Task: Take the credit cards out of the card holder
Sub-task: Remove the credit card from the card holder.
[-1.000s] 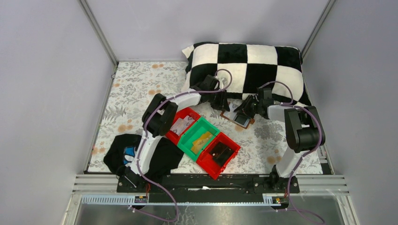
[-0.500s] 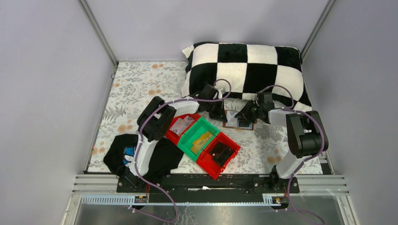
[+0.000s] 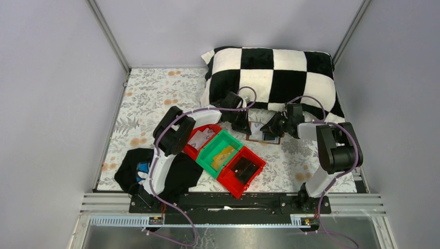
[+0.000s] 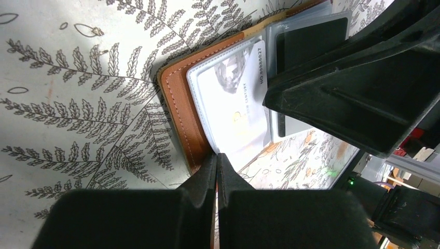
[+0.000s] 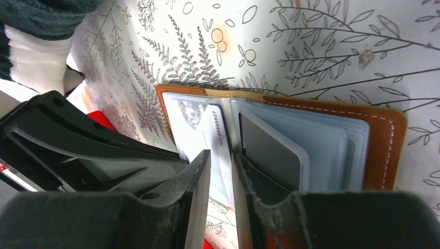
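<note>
The card holder (image 3: 262,133) lies open on the floral table in front of the pillow, reddish-brown outside (image 4: 179,104), grey-blue panels inside (image 5: 332,140). A pale credit card (image 4: 228,98) with a printed number sticks out of its left pocket (image 5: 218,140). A dark card (image 5: 270,153) sits in a right panel. My left gripper (image 4: 217,155) is shut on the holder's brown edge (image 3: 243,124). My right gripper (image 5: 220,155) hangs over the pale card with its jaws a narrow gap apart (image 3: 272,127).
A black-and-white checked pillow (image 3: 270,72) lies just behind the holder. Three bins stand in a row in front: red (image 3: 193,149) with pale pieces, green (image 3: 210,155) with a yellow-tan piece, red (image 3: 228,181) with a black boxy object. Black cloth (image 3: 179,174) lies at front left.
The card holder has turned from a slant to nearly square with the table and shifted slightly toward the front. Both grippers have moved the same way with it. Little differs over the last half second.
</note>
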Available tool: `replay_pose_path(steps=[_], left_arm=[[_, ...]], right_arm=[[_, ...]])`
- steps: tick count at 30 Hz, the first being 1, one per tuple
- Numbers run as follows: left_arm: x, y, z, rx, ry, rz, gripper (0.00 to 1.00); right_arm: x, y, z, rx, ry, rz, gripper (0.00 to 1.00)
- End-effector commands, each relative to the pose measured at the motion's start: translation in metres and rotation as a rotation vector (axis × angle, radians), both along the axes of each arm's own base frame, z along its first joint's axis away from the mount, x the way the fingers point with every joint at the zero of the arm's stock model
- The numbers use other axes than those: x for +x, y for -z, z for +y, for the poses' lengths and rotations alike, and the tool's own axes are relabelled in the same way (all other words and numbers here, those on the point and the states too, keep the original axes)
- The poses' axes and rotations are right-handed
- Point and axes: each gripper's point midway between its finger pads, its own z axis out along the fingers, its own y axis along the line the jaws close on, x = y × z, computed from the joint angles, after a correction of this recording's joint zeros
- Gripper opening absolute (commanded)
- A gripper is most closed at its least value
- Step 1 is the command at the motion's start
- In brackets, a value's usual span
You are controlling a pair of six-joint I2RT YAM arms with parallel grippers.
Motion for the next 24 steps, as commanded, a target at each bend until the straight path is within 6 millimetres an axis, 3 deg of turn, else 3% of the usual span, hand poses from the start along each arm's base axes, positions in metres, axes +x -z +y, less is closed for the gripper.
replay_pose_path(steps=[1,10,14,24], left_arm=[[0.012,0.008,0.002,0.038,0.002,-0.023,0.0],[0.015,0.013,0.004,0.04,0.006,-0.013,0.0],[0.014,0.013,0.003,0.034,0.011,-0.01,0.0],[0.016,0.002,0.005,0.028,0.013,-0.034,0.0]], right_arm=[[-0.014,0.012,-0.001,0.018,-0.011,0.022,0.27],[-0.014,-0.015,0.018,0.181,-0.047,-0.064,0.13],[-0.012,-0.025,0.022,0.235,-0.048,-0.101,0.0],[-0.013,-0.029,0.01,0.184,-0.003,-0.127,0.0]])
